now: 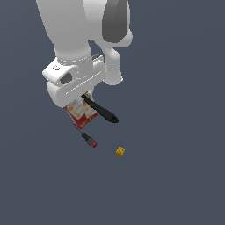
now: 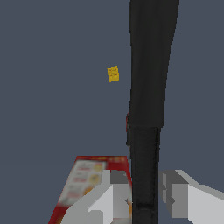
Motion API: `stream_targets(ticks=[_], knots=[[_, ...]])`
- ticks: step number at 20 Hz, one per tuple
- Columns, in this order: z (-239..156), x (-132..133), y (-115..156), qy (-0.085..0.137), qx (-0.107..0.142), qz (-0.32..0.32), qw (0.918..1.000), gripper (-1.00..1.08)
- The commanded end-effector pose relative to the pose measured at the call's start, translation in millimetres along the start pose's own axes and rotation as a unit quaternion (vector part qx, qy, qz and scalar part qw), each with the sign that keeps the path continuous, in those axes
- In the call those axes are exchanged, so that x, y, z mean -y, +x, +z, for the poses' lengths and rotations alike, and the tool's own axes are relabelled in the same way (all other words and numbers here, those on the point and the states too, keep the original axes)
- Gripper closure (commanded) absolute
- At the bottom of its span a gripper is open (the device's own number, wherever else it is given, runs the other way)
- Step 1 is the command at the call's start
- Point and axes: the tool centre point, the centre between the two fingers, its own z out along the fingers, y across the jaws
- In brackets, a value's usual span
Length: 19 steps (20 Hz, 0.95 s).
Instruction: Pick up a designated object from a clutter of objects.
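Note:
The all-black spatula [image 1: 102, 110] juts out from under my hand in the exterior view. In the wrist view the spatula [image 2: 148, 87] runs straight between my two fingers. My gripper [image 2: 145, 194] is open around the spatula's narrower part. In the exterior view my gripper [image 1: 86, 97] is mostly hidden by the white hand. The spatula appears to be above the red-and-yellow printed box [image 1: 80, 113], which also shows in the wrist view [image 2: 89, 181]. I cannot tell whether they touch.
The short black tool with a red tip [image 1: 89, 140] lies on the floor just beyond the box. The tiny yellow studded brick [image 1: 120, 151] lies further off and also shows in the wrist view [image 2: 113, 74]. The floor is plain dark grey.

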Motion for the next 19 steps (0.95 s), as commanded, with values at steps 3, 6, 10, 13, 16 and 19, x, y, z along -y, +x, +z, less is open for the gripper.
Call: stream_targets(ticks=[3,6,10,13,16,19], knots=[[-33.1,-20.7,-10.7,0.000,0.000,0.000,1.0000,1.08],[-48.6,-31.1,-15.6,-0.001,0.001,0.000,1.0000,1.08],[-63.2,-41.2,-20.0,-0.001,0.001,0.000,1.0000,1.08],[-70.1,-46.1,-21.8,-0.001,0.001,0.000,1.0000,1.08],[-73.8,-49.0,-22.7,-0.001,0.001,0.000,1.0000,1.08],[-74.9,-49.9,-22.8,-0.001,0.001,0.000,1.0000,1.08]])
